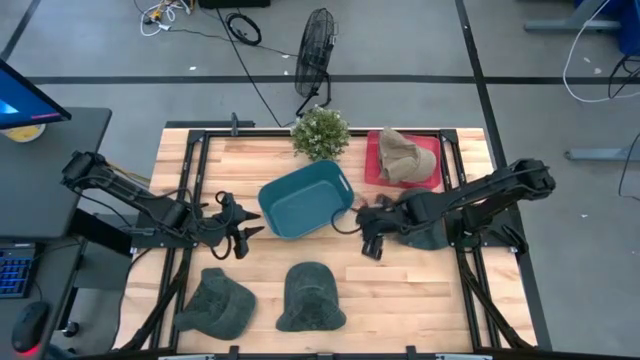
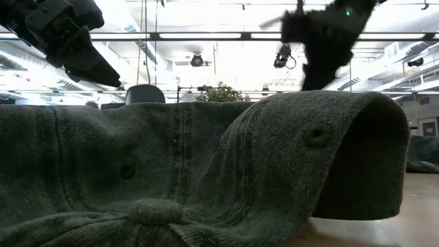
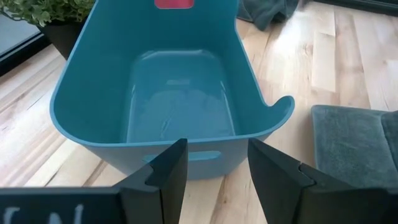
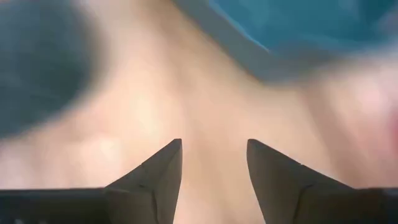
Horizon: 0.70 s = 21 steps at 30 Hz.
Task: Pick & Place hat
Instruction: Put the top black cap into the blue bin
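Note:
Two dark green hats lie crown-up near the table's near edge, one (image 1: 216, 303) to the left and one (image 1: 311, 297) in the middle; they fill the low view (image 2: 206, 171). A third dark hat (image 1: 432, 236) lies partly under the right arm. A tan hat (image 1: 404, 157) rests on a red tray (image 1: 374, 170). A teal bin (image 1: 305, 198) sits at the table's middle. My left gripper (image 1: 243, 232) (image 3: 214, 146) hovers open just left of the bin, facing it. My right gripper (image 1: 370, 244) (image 4: 214, 144) is open above bare wood, right of the bin.
A potted plant (image 1: 320, 132) stands behind the bin at the far edge. A black cable loop (image 1: 343, 222) on my right arm hangs by the bin's right corner. Bare wood shows between the bin and the two near hats. A desk with a monitor (image 1: 30, 100) stands left of the table.

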### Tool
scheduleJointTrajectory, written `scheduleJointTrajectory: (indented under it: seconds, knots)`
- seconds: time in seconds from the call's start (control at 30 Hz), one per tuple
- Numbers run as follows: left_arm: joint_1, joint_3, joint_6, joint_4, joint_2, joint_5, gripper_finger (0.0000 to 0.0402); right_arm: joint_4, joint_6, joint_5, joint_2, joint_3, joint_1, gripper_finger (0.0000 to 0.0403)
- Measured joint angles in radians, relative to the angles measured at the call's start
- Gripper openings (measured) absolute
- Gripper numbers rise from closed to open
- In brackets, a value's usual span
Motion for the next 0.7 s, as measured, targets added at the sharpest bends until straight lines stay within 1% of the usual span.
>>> scheduleJointTrajectory:
  seconds: [0.1,0.17,0.2,0.3,0.43,0.5,0.6,0.7]
  knots:
    - [0.000,0.000,0.002,-0.001,0.000,0.000,0.0172,-0.187,0.126,0.075,-0.017,0.000,-0.023,0.0185]
    - [0.000,0.000,0.019,-0.001,0.000,0.000,0.0172,-0.287,0.183,0.088,-0.029,0.000,-0.030,0.0185]
    - [0.000,0.000,0.027,-0.002,0.000,0.000,0.0172,-0.330,0.187,0.084,-0.034,0.000,-0.029,0.0185]
    - [0.000,0.000,0.040,-0.003,0.000,0.000,0.0172,-0.469,0.158,0.074,-0.037,0.000,-0.022,0.0185]
    - [0.000,0.000,0.040,-0.003,0.000,0.000,0.0172,-0.649,0.125,0.017,-0.036,0.000,-0.021,0.0185]
    - [0.000,0.000,0.040,-0.003,0.000,0.000,0.0172,-0.717,0.095,0.017,-0.036,0.000,-0.021,0.0185]
    - [0.000,0.000,0.040,-0.003,0.000,0.000,0.0172,-0.768,0.047,0.034,-0.036,0.000,-0.021,0.0185]
    - [0.000,0.000,0.039,-0.002,0.000,0.000,0.0172,-0.750,0.026,0.020,-0.035,0.000,-0.025,0.0184]
